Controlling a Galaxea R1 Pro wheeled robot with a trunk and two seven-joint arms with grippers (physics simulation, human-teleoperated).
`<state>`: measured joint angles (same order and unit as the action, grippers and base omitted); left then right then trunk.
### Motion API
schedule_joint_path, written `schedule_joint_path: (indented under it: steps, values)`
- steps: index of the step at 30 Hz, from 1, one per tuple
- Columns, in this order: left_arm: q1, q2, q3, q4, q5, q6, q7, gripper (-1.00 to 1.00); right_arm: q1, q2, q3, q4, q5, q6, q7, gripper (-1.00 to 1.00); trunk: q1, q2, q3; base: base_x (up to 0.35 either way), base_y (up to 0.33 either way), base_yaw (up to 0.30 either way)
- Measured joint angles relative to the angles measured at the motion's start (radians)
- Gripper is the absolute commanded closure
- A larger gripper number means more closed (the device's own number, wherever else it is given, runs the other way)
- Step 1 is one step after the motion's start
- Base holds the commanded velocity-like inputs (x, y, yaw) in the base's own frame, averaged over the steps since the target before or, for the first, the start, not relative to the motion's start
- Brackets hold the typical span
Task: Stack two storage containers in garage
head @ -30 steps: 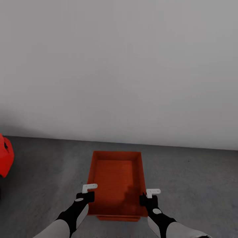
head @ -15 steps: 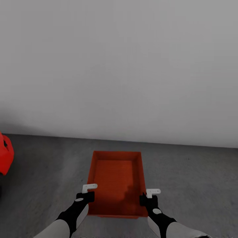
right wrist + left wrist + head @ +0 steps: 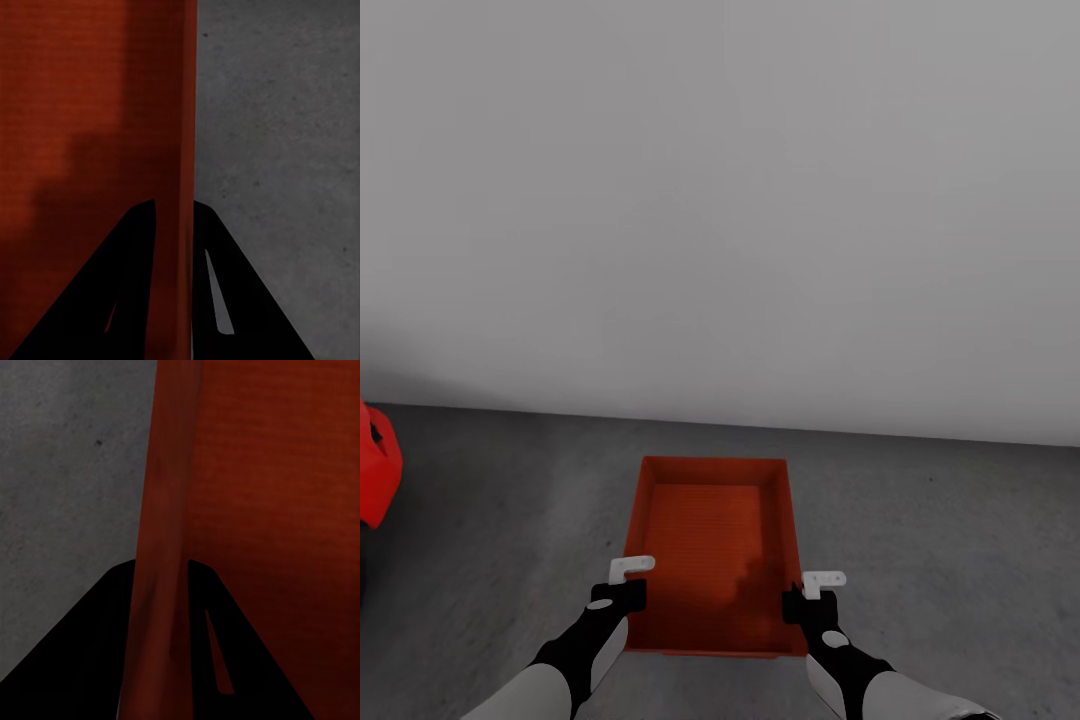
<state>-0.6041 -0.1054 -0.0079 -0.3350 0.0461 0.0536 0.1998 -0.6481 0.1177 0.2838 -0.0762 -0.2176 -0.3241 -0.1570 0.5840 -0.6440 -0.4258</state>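
Note:
One red-orange storage container [image 3: 710,540] hangs low over the grey concrete floor [image 3: 940,540] of the garage, held between both arms. My left gripper [image 3: 622,598] is shut on its left side wall, which runs between the dark fingers [image 3: 90,660] in the left wrist view. The right side wall is pinched by my right gripper [image 3: 802,600], shut, with that wall passing between its fingers [image 3: 127,285]. The container's ribbed inside [image 3: 270,510] [image 3: 75,112] holds nothing. The other storage container is nearly hidden.
A plain white wall [image 3: 720,200] rises just beyond the container's far end. The rounded red edge of the car [image 3: 374,478] shows at the far left. Bare concrete lies on both sides of the container.
A red-orange edge that stuck out under the container's near end one second ago now shows only as a thin sliver. The wall's foot has shifted slightly up in the picture. Both grips are unchanged.

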Motion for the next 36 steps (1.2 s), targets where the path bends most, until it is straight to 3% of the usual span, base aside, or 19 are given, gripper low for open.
schedule_joint_path:
  steps: [19, 36]
  values:
    - [0.000, 0.000, 0.000, 0.000, -0.001, 0.000, 0.000, 1.00, 0.000, 0.000, 0.002, 0.000, -0.003, -0.001, -0.001, 1.00, 0.000, 0.000, 0.000, 0.000, 0.000, 0.000]
    - [0.000, 0.000, 0.001, 0.000, -0.002, 0.002, 0.000, 1.00, 0.000, 0.001, 0.002, 0.001, -0.004, -0.001, 0.000, 1.00, 0.065, -0.119, -0.053, 0.000, 0.000, 0.000]
